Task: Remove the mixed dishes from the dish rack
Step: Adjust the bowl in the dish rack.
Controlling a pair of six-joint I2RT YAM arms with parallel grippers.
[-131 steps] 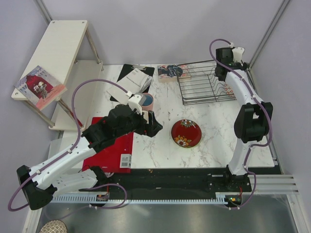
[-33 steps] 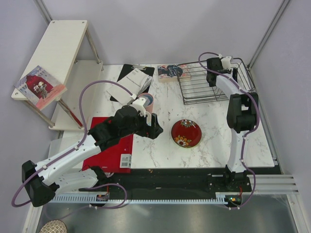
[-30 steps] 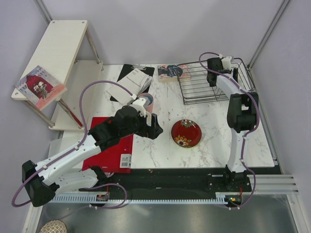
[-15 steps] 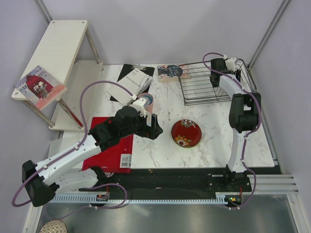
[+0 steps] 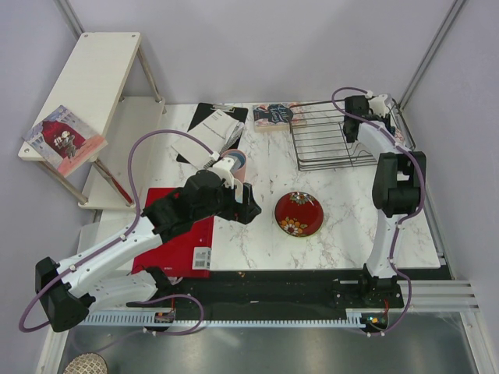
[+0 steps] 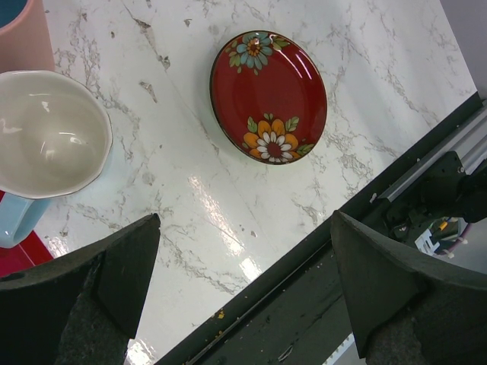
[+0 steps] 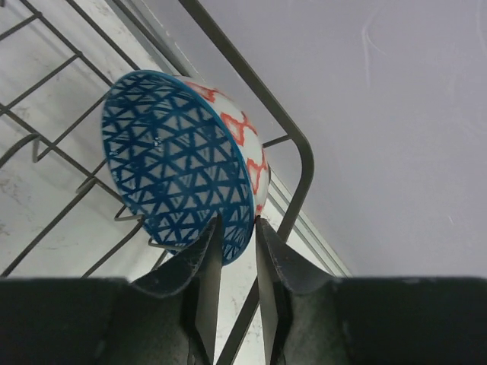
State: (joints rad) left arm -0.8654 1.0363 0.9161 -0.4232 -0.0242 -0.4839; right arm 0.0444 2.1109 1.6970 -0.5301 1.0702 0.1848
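At the dish rack's (image 7: 307,169) far right corner, your right gripper (image 7: 234,228) is closing on the near rim of the small blue-patterned bowl (image 7: 175,160), which stands on edge among the wires. Over the marble table (image 6: 190,198), your left gripper (image 6: 245,220) hangs spread wide, holding nothing; beneath it the light blue handled mug (image 6: 49,133) sits just beside the pink cup (image 6: 27,34), the dark red floral plate (image 6: 268,95) lying apart from both.
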